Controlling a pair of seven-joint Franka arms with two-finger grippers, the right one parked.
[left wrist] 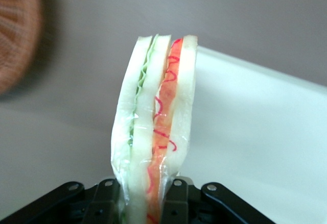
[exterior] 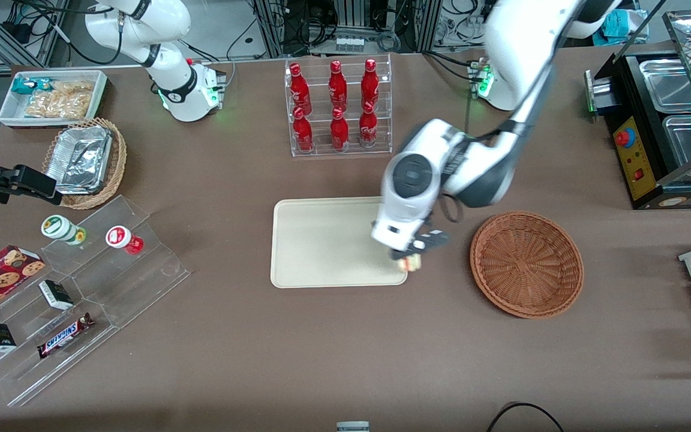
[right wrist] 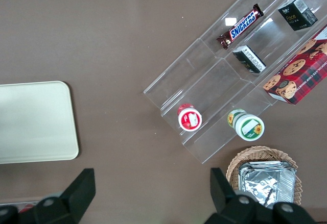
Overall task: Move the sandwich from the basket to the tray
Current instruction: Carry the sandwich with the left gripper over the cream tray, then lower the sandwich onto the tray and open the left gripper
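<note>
My left gripper (exterior: 411, 258) is shut on the sandwich (exterior: 411, 263), a clear-wrapped white bread wedge with red and green layers. It hangs just above the corner of the cream tray (exterior: 321, 243) that is nearest the front camera and the basket. In the left wrist view the sandwich (left wrist: 156, 132) stands upright between the black fingers (left wrist: 104, 196), with the tray's edge (left wrist: 255, 132) beside it and the basket (left wrist: 18, 35) farther off. The reddish-brown wicker basket (exterior: 526, 263) stands empty beside the tray, toward the working arm's end.
A clear rack of red bottles (exterior: 338, 108) stands farther from the front camera than the tray. Clear tiered shelves with snacks (exterior: 75, 288), a lighter wicker basket with foil trays (exterior: 84, 162) and a white bin (exterior: 51, 99) lie toward the parked arm's end. A black food warmer (exterior: 663, 120) stands past the basket.
</note>
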